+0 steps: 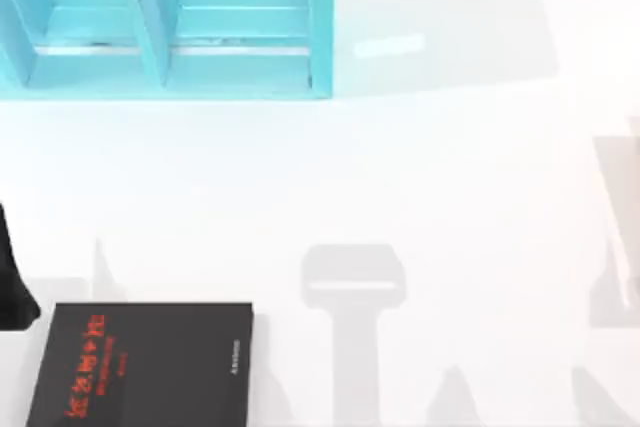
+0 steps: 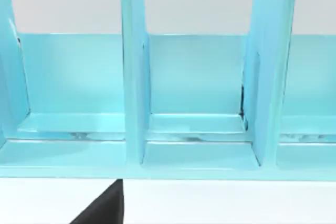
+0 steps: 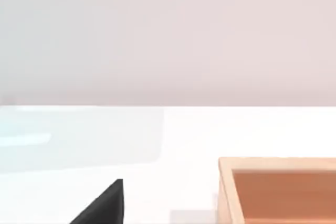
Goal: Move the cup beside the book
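The black book (image 1: 150, 362) with red-orange lettering lies flat on the white desk (image 1: 420, 177), at its near left corner. A turquoise shelf (image 1: 180, 27) stands at the far left, its open compartments facing the left wrist camera. An orange-brown wooden box (image 3: 278, 190) sits on the desk in the right wrist view. Whether either arm's jaws are apart or together cannot be told.

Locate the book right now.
Top view: the book lies flat on the table at the near left edge, well in front of the turquoise shelf.
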